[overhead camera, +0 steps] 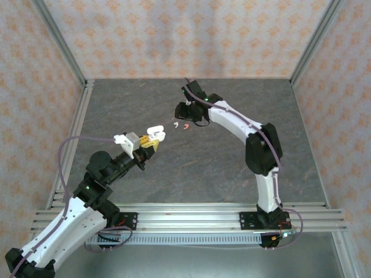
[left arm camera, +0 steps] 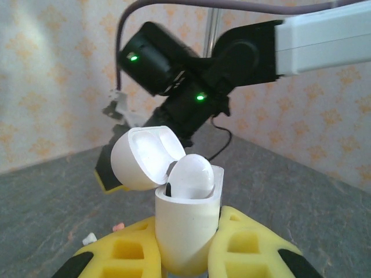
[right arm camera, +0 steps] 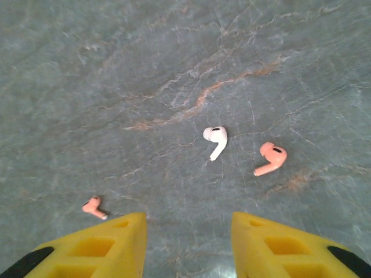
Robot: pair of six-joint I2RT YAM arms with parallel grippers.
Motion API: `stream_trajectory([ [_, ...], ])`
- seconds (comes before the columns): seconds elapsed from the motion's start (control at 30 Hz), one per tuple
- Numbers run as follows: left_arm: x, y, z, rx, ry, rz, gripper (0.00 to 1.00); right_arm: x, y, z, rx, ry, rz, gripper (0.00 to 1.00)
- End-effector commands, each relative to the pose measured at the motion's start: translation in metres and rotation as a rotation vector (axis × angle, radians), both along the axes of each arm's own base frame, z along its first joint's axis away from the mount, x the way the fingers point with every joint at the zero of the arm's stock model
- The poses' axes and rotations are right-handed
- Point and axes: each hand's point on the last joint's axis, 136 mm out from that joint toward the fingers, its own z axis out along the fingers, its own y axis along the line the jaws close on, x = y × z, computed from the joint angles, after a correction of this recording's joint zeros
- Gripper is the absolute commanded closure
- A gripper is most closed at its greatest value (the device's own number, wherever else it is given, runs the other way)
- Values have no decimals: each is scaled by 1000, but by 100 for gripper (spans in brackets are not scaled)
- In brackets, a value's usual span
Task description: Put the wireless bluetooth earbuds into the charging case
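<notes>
**One earbud in the case, three on the counter**

We start with the grey, stone-patterned counter (overhead camera: 191, 168), which carries everything loose. Two arms work above it. The left arm (overhead camera: 75, 214) reaches in from 7 o'clock, and the right arm (overhead camera: 255, 145) bends over from 4 o'clock toward the middle of the top view.

The left fingers (left arm camera: 130, 249) are closed snugly on the one charging case (left arm camera: 185, 231) we can count. They pinch its lower body from both sides and hold it off the counter. We judge the reason to be access: the case is upright with its lid (left arm camera: 145, 156) swung back toward 10 o'clock, so its open mouth is offered to the other arm. One whitish earbud (left arm camera: 191, 174) sits in that mouth, though we cannot tell whether it is fully seated.

The right fingers (right arm camera: 116, 237) are partly open and hold nothing. They hover over the loose earbuds, apparently lining up a pick.

In the right wrist view we count three earbuds on the counter:
- A white earbud (right arm camera: 215, 139) lies near the centre.
- A coral earbud (right arm camera: 269, 157) lies at its 3 o'clock, near but apart.
- A second coral earbud (right arm camera: 93, 207) lies well apart at 8 o'clock, close to one fingertip.

That makes four earbuds, two whitish and two coral. By our reckoning the task is about a quarter done.
</notes>
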Motion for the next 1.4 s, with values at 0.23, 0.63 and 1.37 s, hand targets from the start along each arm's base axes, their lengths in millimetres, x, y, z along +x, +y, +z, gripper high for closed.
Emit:
stream_trajectory([
  [0.23,-3,-1,-11,21,5,-17,100,25,4,-66,-168,75,16,59],
  [0.63,0,-3,-21,51,16,-19,100,46,14,-96,-244,86,11,59],
  [1.37,-2,-1,-24,60,22,-16,100,32,28,-115,-306,92,67,63],
])
